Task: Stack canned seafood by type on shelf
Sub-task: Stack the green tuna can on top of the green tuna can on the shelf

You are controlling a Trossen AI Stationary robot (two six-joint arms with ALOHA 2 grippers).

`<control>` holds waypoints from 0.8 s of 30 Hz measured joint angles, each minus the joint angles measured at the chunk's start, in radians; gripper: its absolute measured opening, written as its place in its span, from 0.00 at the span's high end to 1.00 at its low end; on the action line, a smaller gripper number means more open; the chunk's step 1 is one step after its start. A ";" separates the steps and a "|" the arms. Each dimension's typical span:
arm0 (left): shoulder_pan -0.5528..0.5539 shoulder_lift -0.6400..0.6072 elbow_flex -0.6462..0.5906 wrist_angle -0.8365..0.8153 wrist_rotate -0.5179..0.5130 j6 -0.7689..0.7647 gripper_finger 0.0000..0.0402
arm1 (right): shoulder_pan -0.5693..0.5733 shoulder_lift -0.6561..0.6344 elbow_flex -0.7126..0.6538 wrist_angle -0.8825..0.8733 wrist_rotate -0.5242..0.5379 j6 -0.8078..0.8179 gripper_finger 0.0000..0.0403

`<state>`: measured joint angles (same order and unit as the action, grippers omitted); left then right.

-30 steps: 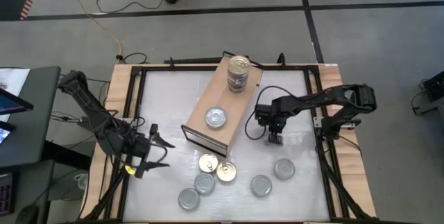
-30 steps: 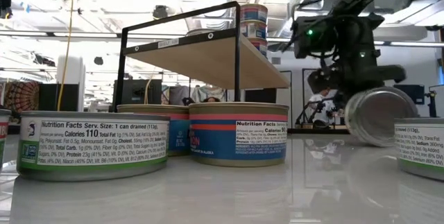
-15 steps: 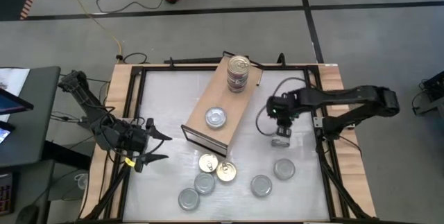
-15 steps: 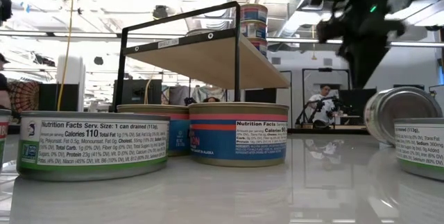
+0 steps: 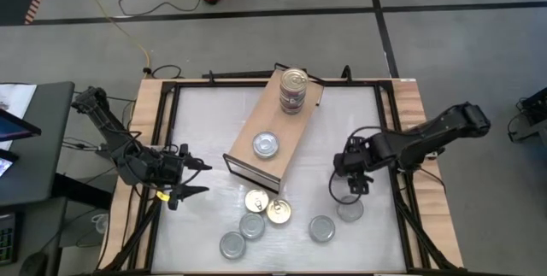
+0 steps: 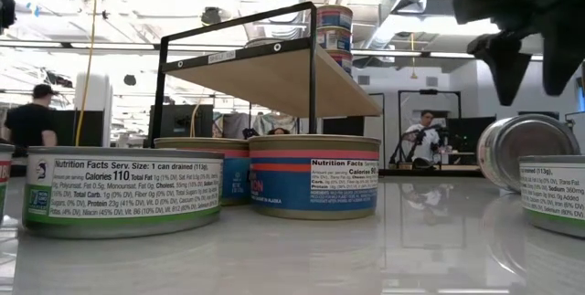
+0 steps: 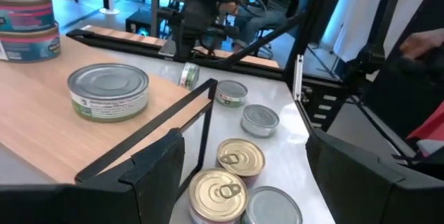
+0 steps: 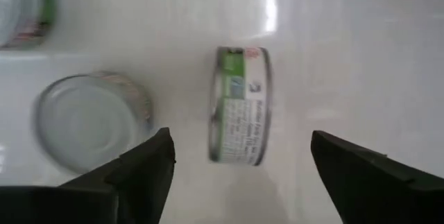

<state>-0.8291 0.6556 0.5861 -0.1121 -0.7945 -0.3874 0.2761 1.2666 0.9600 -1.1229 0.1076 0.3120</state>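
Right gripper (image 5: 351,183) hangs over the table at 4 o'clock, fingers apart, empty; green-label can (image 8: 241,105) on its edge beneath, silver can (image 8: 92,119) just beside. Left gripper (image 5: 190,180) at 9 o'clock, spread, empty. Shelf (image 5: 275,128) centre: can stack (image 5: 293,91) at 12 o'clock end, single silver can (image 5: 266,145). Four-can cluster (image 5: 256,214) at 6 o'clock.

On the white bench (image 6: 302,254) a green-label can (image 6: 123,190) stands in front at the left. A blue-and-red can (image 6: 313,187) stands near the middle, and another like it (image 6: 201,169) is partly hidden behind. The shelf (image 6: 274,71), a wooden board on a black frame, rises behind them and carries a stack of cans (image 6: 335,35) at its far end. At the right, one silver can (image 6: 521,152) lies on its edge beside a green-label can (image 6: 554,193). Above them hangs a dark tool (image 6: 535,35) with its two fingers apart. Two people (image 6: 425,140) are in the room behind.
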 joint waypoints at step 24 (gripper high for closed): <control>0.000 -0.002 0.002 -0.005 0.011 -0.019 0.28 | 0.081 0.265 0.000 0.109 0.132 0.069 0.61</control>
<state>-0.8291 0.6540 0.5877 -0.1167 -0.7832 -0.4060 0.3570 1.5318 0.9600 -1.0136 0.2401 0.3812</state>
